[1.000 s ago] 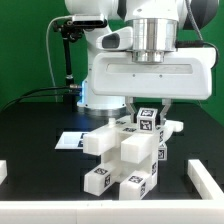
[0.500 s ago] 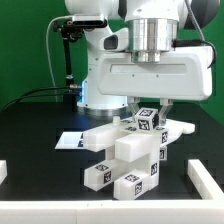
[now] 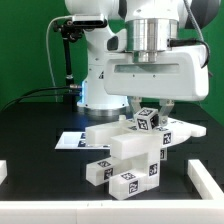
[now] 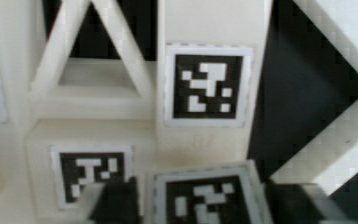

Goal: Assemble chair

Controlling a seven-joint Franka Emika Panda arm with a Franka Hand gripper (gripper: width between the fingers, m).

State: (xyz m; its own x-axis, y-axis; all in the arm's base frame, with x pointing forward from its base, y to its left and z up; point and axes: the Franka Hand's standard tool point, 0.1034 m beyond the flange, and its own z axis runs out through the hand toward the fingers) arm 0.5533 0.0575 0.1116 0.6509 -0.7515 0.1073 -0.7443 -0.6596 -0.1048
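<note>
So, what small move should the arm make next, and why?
Probably let go of the half-built chair slowly by opening a little more. The jaws seem to be opening around its top tagged block, and its parts stand stacked and skewed on the table, so a quick move now might topple it.

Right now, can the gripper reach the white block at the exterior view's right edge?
Probably not: the gripper seems to be still letting go of the chair, though nothing blocks its way to the white block.
</note>
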